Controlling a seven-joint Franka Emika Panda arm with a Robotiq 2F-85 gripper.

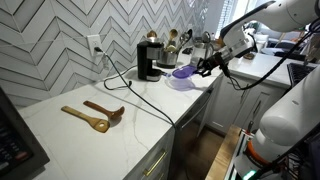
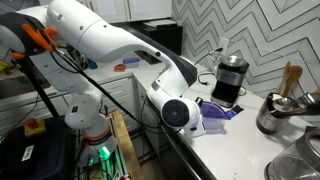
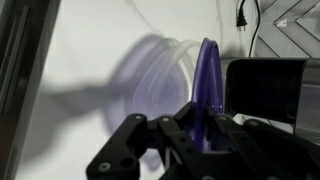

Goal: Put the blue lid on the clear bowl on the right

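My gripper [image 3: 200, 135] is shut on the blue lid [image 3: 206, 85], which stands on edge between the fingers in the wrist view. The clear bowl [image 3: 160, 75] lies just beyond it on the white counter, tinted by the lid's blue shadow. In an exterior view the gripper [image 1: 205, 66] holds the lid [image 1: 186, 71] just above the clear bowl [image 1: 180, 82] near the black coffee maker. In the other exterior view the lid [image 2: 222, 112] and the bowl show plainly beside the wrist.
A black coffee maker [image 1: 148, 60] with a trailing cable stands beside the bowl. A steel pot with utensils [image 2: 276, 112] sits further back. Two wooden spoons [image 1: 95, 114] lie on the counter. The counter edge [image 1: 190, 110] drops off close to the bowl.
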